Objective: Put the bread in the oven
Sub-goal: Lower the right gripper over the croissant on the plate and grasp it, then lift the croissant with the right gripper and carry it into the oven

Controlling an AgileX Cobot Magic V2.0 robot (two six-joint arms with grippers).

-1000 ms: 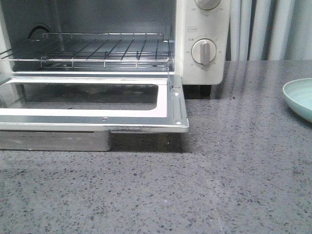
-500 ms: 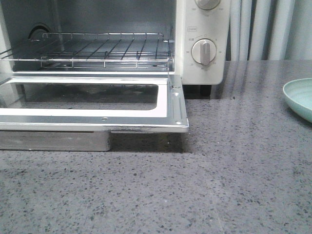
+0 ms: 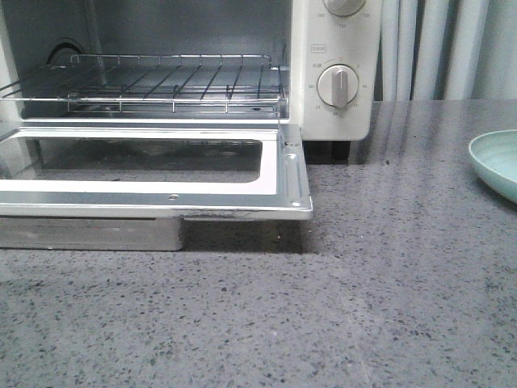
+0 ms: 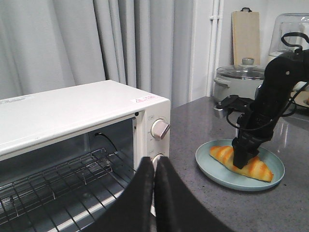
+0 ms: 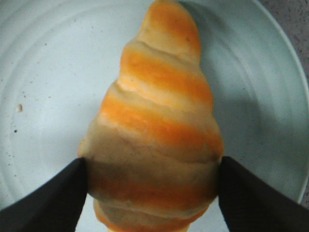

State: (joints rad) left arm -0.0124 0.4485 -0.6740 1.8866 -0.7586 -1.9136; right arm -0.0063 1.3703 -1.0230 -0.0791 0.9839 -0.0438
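The oven (image 3: pixel 335 73) was seen standing on the speckled grey counter (image 3: pixel 388 307), its door (image 3: pixel 153 174) dropped flat and its wire rack (image 3: pixel 161 85) bare. It was placed just beyond the left gripper (image 4: pixel 154 166), whose fingers were pressed together with nothing between them. A pale blue-green plate (image 4: pixel 240 166) was set on the counter, well apart from the oven and under the right gripper. On that plate the bread (image 5: pixel 153 130) was laid. The right gripper (image 5: pixel 152 186) was lowered over its wide middle, one dark finger (image 5: pixel 48 200) touching each flank of the roll, so that the bread was clamped between them while resting on the plate.
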